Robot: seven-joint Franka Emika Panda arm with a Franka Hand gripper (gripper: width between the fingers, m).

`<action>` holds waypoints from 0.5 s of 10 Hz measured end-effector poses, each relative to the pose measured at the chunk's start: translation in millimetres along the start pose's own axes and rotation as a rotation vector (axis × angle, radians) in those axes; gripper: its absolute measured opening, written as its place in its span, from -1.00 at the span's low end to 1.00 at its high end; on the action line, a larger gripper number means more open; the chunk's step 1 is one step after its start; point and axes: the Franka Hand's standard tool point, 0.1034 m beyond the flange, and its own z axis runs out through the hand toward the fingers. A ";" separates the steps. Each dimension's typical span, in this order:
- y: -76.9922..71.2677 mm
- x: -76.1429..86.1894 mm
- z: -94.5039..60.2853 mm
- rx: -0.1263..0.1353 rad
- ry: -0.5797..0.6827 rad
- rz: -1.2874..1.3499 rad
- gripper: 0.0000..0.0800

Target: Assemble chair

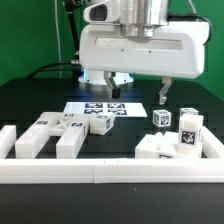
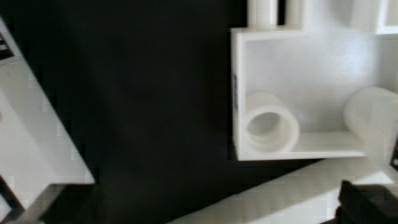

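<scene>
The chair parts are white blocks with black-and-white tags. In the exterior view one group [image 1: 68,132] lies at the left and another group with small cubes [image 1: 188,128] and a flat piece [image 1: 163,150] lies at the right. My gripper [image 1: 140,88] hangs above the table behind them, both dark fingers [image 1: 165,94] showing. In the wrist view a white square part with a raised rim and a round socket [image 2: 270,125] lies beyond the gripper [image 2: 205,208]. The dark fingertips [image 2: 368,203] stand far apart, open and empty.
The marker board [image 1: 97,108] lies at the middle of the black table. Long white border rails run along the front [image 1: 110,172], the exterior view's left [image 1: 7,142] and right [image 1: 212,150]. A white rail [image 2: 36,120] also shows in the wrist view.
</scene>
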 end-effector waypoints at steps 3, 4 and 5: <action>-0.4 -0.9 1.2 -0.001 -0.002 -0.002 0.62; 0.5 -1.1 1.6 0.000 0.000 -0.001 0.62; 10.0 -7.9 6.4 0.003 0.007 0.003 0.62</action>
